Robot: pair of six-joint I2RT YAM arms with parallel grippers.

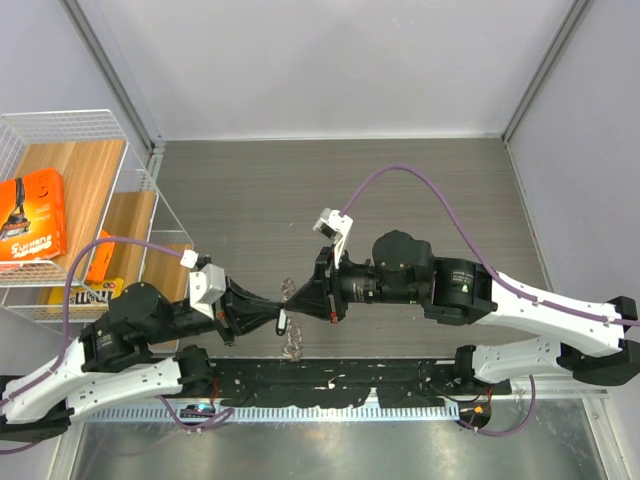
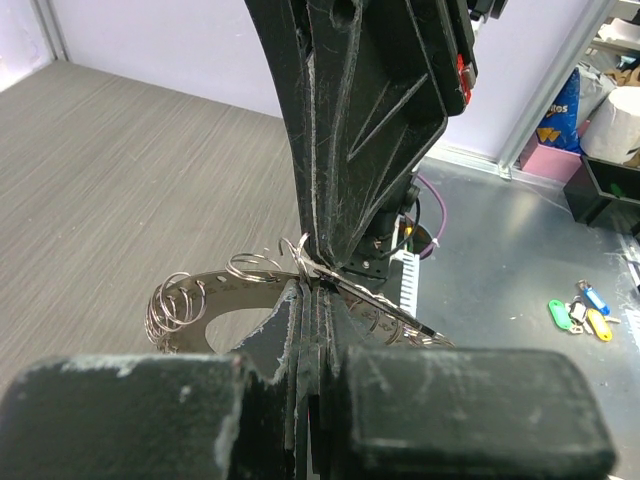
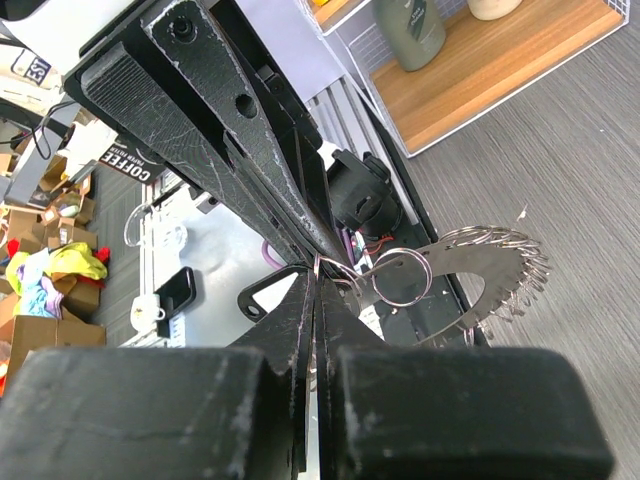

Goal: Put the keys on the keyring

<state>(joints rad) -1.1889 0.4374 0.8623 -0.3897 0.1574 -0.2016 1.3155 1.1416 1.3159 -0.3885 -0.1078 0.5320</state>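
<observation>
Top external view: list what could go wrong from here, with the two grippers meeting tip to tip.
1. The left gripper and right gripper are both shut, tip to tip on thin metal; any pull apart might bend the keyring or let it slip.
2. The keyring fans out beside the tips; a slip would likely drop them on the table.
3. Which gripper holds what is unclear, so opening either is risky.

What my own fingers hid at the pinch

From above, the keyring was too small to read between my left gripper and my right gripper. In both wrist views my closed fingers covered part of it. Which tips actually pinched it was hidden.
</observation>
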